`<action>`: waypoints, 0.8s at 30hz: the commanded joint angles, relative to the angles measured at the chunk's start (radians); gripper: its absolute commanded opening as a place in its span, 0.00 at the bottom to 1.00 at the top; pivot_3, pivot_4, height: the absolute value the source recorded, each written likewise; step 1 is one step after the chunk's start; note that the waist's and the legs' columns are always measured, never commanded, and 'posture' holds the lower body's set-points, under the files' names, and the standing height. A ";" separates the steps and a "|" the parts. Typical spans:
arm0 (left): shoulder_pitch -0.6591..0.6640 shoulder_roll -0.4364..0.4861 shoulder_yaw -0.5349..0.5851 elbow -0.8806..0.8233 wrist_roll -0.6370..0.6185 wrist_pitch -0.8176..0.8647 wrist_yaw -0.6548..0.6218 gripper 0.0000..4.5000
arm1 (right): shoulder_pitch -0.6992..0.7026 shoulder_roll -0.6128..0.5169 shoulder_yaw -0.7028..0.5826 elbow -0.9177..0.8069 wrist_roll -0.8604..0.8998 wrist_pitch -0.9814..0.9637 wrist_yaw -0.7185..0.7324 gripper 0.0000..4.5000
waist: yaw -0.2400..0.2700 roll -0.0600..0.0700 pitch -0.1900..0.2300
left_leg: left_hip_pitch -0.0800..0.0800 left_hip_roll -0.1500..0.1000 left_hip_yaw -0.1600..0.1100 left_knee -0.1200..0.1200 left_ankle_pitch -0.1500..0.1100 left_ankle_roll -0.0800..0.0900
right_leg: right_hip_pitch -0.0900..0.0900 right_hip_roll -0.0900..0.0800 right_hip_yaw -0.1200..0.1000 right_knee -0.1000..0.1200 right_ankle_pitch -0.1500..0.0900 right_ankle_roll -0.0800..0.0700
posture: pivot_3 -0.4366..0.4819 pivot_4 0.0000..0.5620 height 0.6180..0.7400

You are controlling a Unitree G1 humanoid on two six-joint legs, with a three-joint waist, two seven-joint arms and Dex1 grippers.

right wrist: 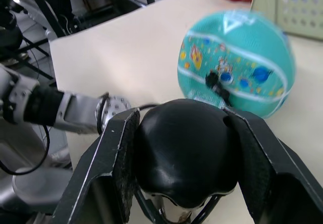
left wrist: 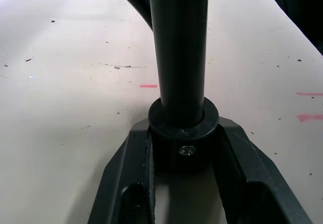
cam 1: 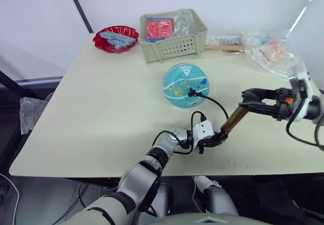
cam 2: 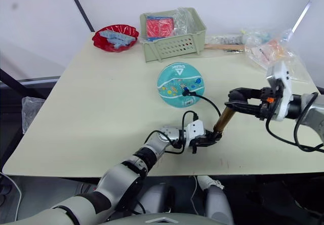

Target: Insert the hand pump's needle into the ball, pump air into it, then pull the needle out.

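At the lower centre of the frame the left gripper (cam 1: 215, 140) is clamping the black base cap of the hand pump (cam 1: 234, 119), pinning it near the table's front edge; the left wrist view is showing both fingers (left wrist: 126, 183) pressed against that cap. To the right of centre the right gripper (cam 1: 251, 99) is closing around the black T-handle, with the gold barrel leaning up toward it at a slant. The thin black hose (cam 1: 215, 103) is looping from the pump's base to the ball (cam 1: 186, 85), which is sitting at the centre of the table (cam 1: 101, 113), and the needle (cam 1: 191, 91) appears to be seated in its upper surface, so pumping looks to be the step in hand. The main risk, as judged, is side load: the tilted barrel could bind or slip from the left grip, and any tug on the hose could roll the unrestrained ball and bend or unseat the needle. Further back, at the upper centre, a green basket (cam 1: 174, 45) is standing just behind the ball, a red bowl (cam 1: 115, 37) is lying at upper left and plastic bags (cam 1: 268, 52) at upper right; none is obstructing the stroke.
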 commanded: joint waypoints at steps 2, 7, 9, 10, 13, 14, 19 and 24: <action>0.050 0.029 -0.030 0.083 0.054 0.044 -0.007 0.25 | -0.130 -0.092 -0.170 0.021 0.049 0.029 -0.038 0.46 | 0.000 0.001 0.001 | -0.001 0.000 -0.002 0.000 0.000 0.000 | 0.000 0.000 -0.002 0.000 0.000 0.000 | 0.48 0.27 0.98; 0.046 0.027 -0.030 0.085 0.054 0.052 -0.006 0.25 | -0.189 -0.126 -0.169 0.046 0.075 0.072 -0.043 0.46 | -0.001 0.001 0.001 | -0.006 0.000 -0.005 0.004 0.000 0.000 | -0.002 0.000 -0.005 0.000 0.000 0.000 | 0.48 0.27 0.98; 0.045 0.027 -0.031 0.086 0.054 0.056 -0.005 0.25 | -0.209 -0.155 -0.162 0.056 0.074 0.090 -0.030 0.46 | -0.001 0.002 0.001 | -0.006 0.000 -0.005 0.004 0.000 0.000 | -0.002 0.000 -0.005 0.000 0.000 0.000 | 0.48 0.27 0.98; 0.044 0.027 -0.031 0.086 0.054 0.058 -0.005 0.25 | -0.216 -0.167 -0.157 0.059 0.071 0.095 -0.024 0.46 | -0.001 0.002 0.001 | -0.006 0.000 -0.005 0.004 0.000 0.000 | -0.002 0.000 -0.005 0.000 0.000 0.000 | 0.48 0.27 0.98; 0.042 0.028 -0.030 0.087 0.054 0.059 -0.004 0.25 | -0.239 -0.166 -0.146 0.068 0.081 0.109 -0.036 0.46 | -0.001 0.002 0.001 | -0.007 0.000 -0.006 0.005 0.000 0.000 | -0.002 0.000 -0.005 0.000 0.000 0.000 | 0.48 0.27 0.98; 0.042 0.028 -0.030 0.087 0.054 0.059 -0.005 0.25 | -0.228 -0.162 -0.138 0.068 0.075 0.107 -0.034 0.46 | -0.001 0.002 0.001 | -0.007 0.000 -0.006 0.005 0.000 0.000 | -0.002 0.000 -0.006 0.000 0.000 0.000 | 0.48 0.27 0.98; 0.043 0.027 -0.032 0.086 0.055 0.060 -0.003 0.25 | -0.105 -0.110 -0.072 0.040 0.012 0.059 -0.014 0.46 | -0.003 0.000 -0.001 | -0.007 0.000 -0.007 0.006 0.000 0.000 | -0.001 0.000 -0.007 0.000 0.000 0.000 | 0.48 0.27 0.98; 0.045 0.026 -0.032 0.083 0.053 0.062 0.001 0.25 | -0.039 -0.044 -0.024 0.024 -0.022 0.012 -0.024 0.46 | -0.004 -0.003 -0.005 | -0.004 0.000 -0.008 0.006 0.000 0.000 | 0.001 0.000 -0.007 0.001 0.000 -0.001 | 0.48 0.27 0.98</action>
